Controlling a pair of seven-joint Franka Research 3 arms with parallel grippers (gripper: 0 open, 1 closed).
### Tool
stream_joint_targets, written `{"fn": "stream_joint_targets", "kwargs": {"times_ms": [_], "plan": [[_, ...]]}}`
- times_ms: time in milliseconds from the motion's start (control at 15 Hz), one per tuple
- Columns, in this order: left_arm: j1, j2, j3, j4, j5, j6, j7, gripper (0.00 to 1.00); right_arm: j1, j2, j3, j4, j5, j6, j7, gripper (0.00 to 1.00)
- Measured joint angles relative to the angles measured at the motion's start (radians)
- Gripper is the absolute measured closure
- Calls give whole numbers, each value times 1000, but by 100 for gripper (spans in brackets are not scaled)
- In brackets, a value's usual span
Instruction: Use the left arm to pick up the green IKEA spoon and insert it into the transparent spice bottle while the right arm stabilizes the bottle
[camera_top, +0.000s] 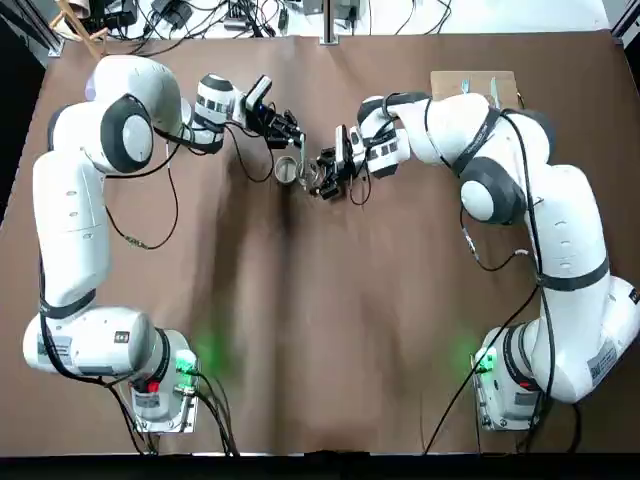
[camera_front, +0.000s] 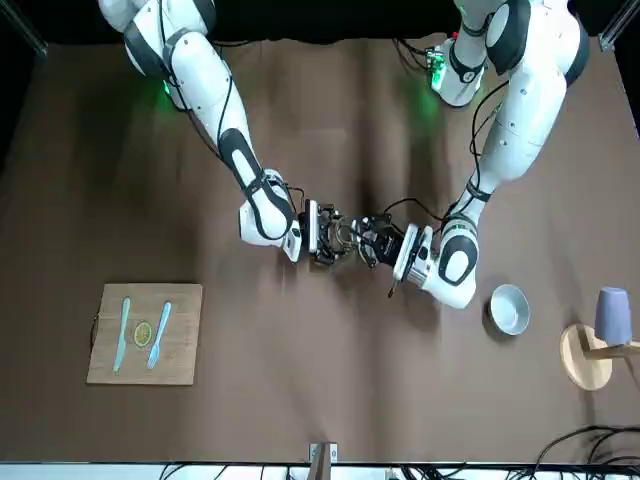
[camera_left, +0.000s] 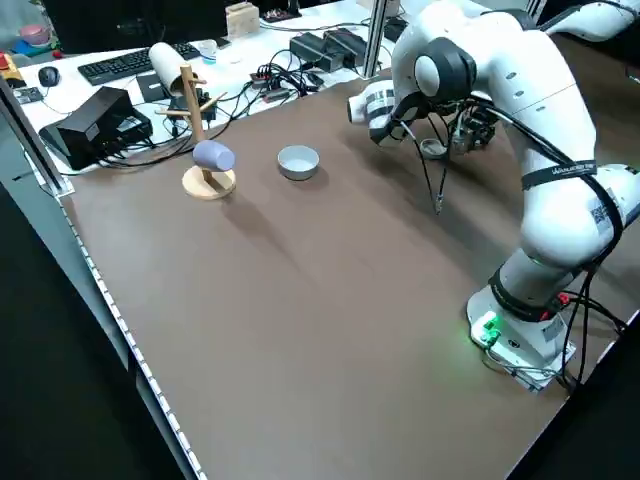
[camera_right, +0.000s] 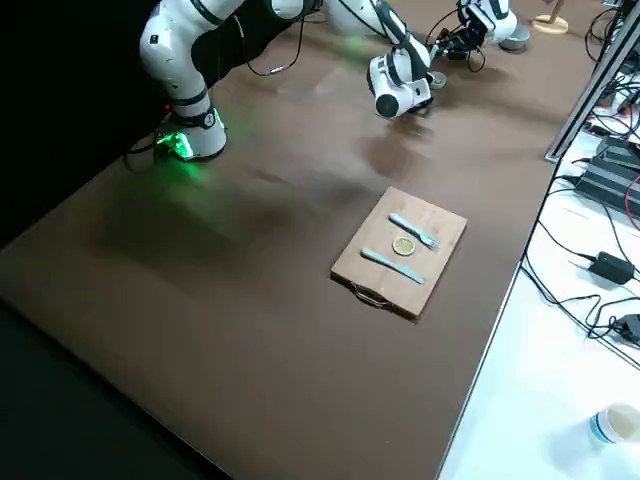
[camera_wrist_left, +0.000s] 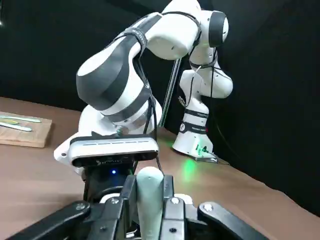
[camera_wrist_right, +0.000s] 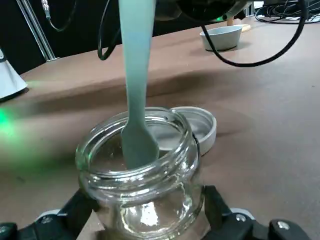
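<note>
Spoon (camera_wrist_right: 135, 95): pale mint plastic, slim, upright, one end already inside the mouth of the bottle (camera_wrist_right: 140, 190), the other clamped between the jaws of the left gripper (camera_wrist_left: 150, 200), which hangs directly over the bottle near mid-counter. Bottle: small clear glass jar, open, standing on the brown counter (camera_top: 330, 330), with the right gripper (camera_wrist_right: 145, 220) low at its base and one jaw to each side of the glass; they look closed on it (contact itself is partly hidden by the jar). Lid (camera_wrist_right: 197, 127): grey metal, lying flat just beside the bottle. Handling, judged: the spoon is light and fairly stiff, though thin enough to flex or pivot in a narrow pinch, so a hold across the flat of the handle near its top end suits it; the bottle is rigid, smooth and breakable, apt to slide or tip if nudged at the rim, so a low grip around the body is the sound one. Also present, well apart: a wooden board (camera_front: 145, 335) bearing a teal fork and knife; a white bowl (camera_front: 508, 308); a mug stand (camera_front: 590, 350).
</note>
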Motion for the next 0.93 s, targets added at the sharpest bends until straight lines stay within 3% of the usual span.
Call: {"fn": "stream_joint_targets", "kwargs": {"times_ms": [467, 600, 933], "plan": [[-3, 11, -1, 1, -2, 10, 38, 75, 0, 0, 0, 0, 0, 0, 0, 0], [-4, 12, -1, 1, -2, 10, 49, 61, 0, 0, 0, 0, 0, 0, 0, 0], [-3, 12, -2, 13, -2, 10, 58, 15, 0, 0, 0, 0, 0, 0, 0, 0]]}}
